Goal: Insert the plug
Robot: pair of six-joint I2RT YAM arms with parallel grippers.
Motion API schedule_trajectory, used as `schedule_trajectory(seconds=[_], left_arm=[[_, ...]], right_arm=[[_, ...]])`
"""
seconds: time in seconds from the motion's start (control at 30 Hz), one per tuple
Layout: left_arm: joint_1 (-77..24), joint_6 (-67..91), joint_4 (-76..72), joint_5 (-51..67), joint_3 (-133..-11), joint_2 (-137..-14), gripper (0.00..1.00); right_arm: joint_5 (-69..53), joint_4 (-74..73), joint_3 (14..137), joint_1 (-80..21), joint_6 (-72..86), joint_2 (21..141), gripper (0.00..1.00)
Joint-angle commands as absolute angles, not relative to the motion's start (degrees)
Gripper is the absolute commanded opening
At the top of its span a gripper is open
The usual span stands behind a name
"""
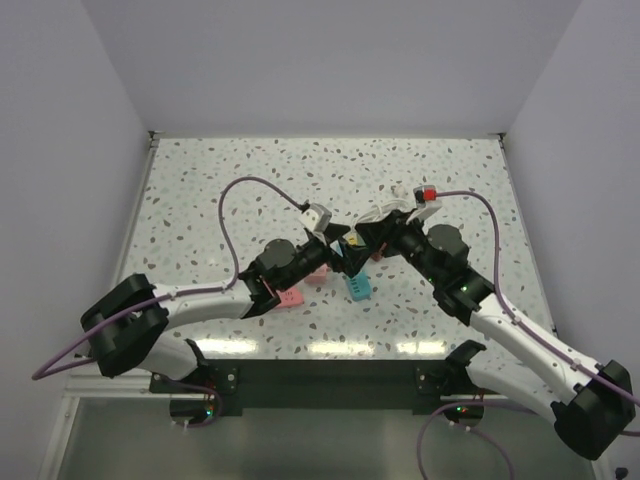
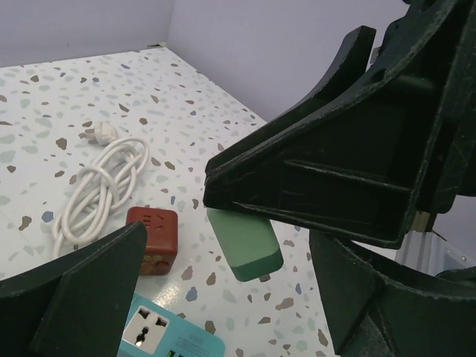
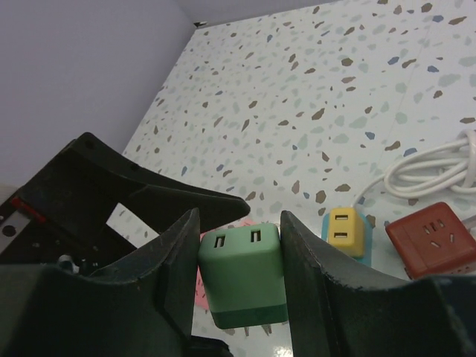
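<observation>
My right gripper (image 3: 240,223) is shut on a green plug adapter (image 3: 242,286) and holds it just above the table, its two slots facing the camera. The same plug shows in the left wrist view (image 2: 245,242), under the right gripper's big black fingers (image 2: 335,149). My left gripper (image 2: 227,256) is open and empty, its fingers spread on either side of the plug. A teal power strip (image 2: 175,338) with a universal socket lies just below and left of the plug, and it also shows in the top view (image 1: 358,287). Both grippers meet at the table's middle (image 1: 347,250).
A red socket cube (image 2: 152,238) sits beside the strip, with a coiled white cable (image 2: 97,186) behind it. A yellow cube (image 3: 343,227) stands on a teal base next to the red cube (image 3: 430,239). Pink blocks (image 1: 290,298) lie under the left arm.
</observation>
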State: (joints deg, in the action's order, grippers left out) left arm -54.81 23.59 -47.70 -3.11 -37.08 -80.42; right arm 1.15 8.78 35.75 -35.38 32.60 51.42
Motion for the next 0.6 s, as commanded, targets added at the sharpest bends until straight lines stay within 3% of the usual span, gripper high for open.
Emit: schedule_trajectory(seconds=[0.0, 0.07, 0.17, 0.23, 0.27, 0.33, 0.37, 0.43, 0.57], left_arm=[[-55.72, 24.61, -52.91, -4.48, -40.95, -82.52, 0.96], [-56.16, 24.52, -52.65, -4.22, -41.66, -83.58, 0.96], [-56.51, 24.17, -52.65, -4.22, -42.63, -84.99, 0.86], [-56.51, 23.91, -53.43, -4.57, -42.71, -85.52, 0.72], [-56.60, 23.47, -53.96, -4.57, -42.54, -85.78, 0.58], [-56.60, 22.94, -55.54, -4.57, -42.45, -86.04, 0.41], [-56.69, 22.77, -55.81, -4.66, -42.54, -86.48, 0.22], [-56.78, 21.62, -55.99, -5.18, -42.89, -86.83, 0.00], [-57.30, 16.63, -56.16, -7.98, -42.46, -87.80, 0.00]], right_arm=[[3.78, 14.68, 35.16, -36.82, 34.19, 50.18, 0.00], [3.87, 15.29, 35.07, -37.09, 34.28, 50.19, 0.00], [4.13, 15.38, 34.89, -37.53, 34.19, 50.10, 0.00], [4.13, 15.38, 34.72, -37.71, 34.10, 50.01, 0.00], [4.13, 15.29, 34.80, -37.79, 33.84, 50.18, 0.00], [3.87, 15.12, 34.89, -37.88, 33.75, 50.54, 0.00], [3.69, 15.03, 34.89, -37.88, 33.58, 50.71, 0.00], [3.60, 14.68, 35.07, -37.97, 33.22, 51.15, 0.00], [4.83, 9.69, 37.43, -37.88, 31.64, 51.50, 0.06]])
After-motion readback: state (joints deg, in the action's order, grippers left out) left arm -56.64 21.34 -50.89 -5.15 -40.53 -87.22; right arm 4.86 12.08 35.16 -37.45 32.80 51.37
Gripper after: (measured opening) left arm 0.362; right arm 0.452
